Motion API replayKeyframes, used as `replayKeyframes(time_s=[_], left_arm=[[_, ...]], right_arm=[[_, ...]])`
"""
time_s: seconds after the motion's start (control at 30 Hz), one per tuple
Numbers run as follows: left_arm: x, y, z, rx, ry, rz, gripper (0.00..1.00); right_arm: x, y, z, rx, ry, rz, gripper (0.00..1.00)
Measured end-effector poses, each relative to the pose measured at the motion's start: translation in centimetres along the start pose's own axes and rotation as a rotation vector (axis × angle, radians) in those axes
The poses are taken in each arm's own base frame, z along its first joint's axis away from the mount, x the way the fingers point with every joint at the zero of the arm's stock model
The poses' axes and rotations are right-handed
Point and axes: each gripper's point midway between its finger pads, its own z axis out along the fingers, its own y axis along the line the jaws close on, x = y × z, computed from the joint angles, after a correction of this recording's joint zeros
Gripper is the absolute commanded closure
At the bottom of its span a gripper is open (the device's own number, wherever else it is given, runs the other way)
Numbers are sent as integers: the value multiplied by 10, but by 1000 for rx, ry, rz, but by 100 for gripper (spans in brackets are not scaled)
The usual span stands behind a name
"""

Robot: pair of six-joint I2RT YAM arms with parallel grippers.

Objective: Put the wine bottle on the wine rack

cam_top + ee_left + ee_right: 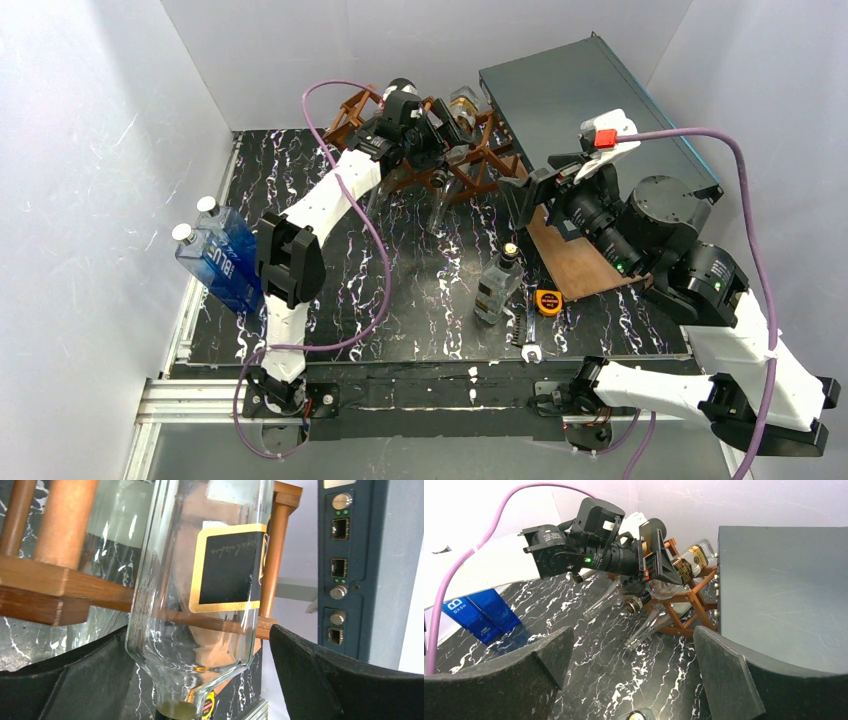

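- A black, white-veined table [420,290] sits inside plain white walls, with the reddish wooden wine rack [355,110] standing at its far edge.
- The left pincer [200,640] is at the rack with its jaws wide apart on either side of the wine bottle [165,555]. There is a clear gap at the right finger, but whether the left finger [90,675] touches the glass is hard to tell.
- The bottle is clear glass with a black, gold-edged label [227,567]. It lies among the rack's bars, neck towards the wrist camera, and seems to be carried by the wood rather than by the fingers.
- Just right of the rack lies a dark grey network switch [590,110].
- The right pincer [631,645] hangs over the table with its jaws wide apart and nothing between them, well apart from the rack.
- Nearer the arms, another clear bottle [497,285] stands upright beside a yellow tape measure [548,300]. Two blue bottles [220,255] stand at the table's left edge.
- The placing itself looks done. What seems left is to draw the left arm back without nudging the bottle or the rack.
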Motion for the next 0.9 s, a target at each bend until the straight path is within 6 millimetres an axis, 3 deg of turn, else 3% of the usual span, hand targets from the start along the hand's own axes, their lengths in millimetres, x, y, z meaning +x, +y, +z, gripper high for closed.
replayKeyframes(time_s=[0.57, 0.7, 0.9], left_arm=[[17, 18, -16, -75, 95, 4, 2], [14, 9, -38, -64, 92, 63, 2], [4, -13, -97, -31, 60, 191, 2]], right_arm=[[12, 4, 4, -5, 36, 20, 2], [21, 6, 6, -5, 70, 24, 2], [37, 9, 6, -9, 132, 32, 2]])
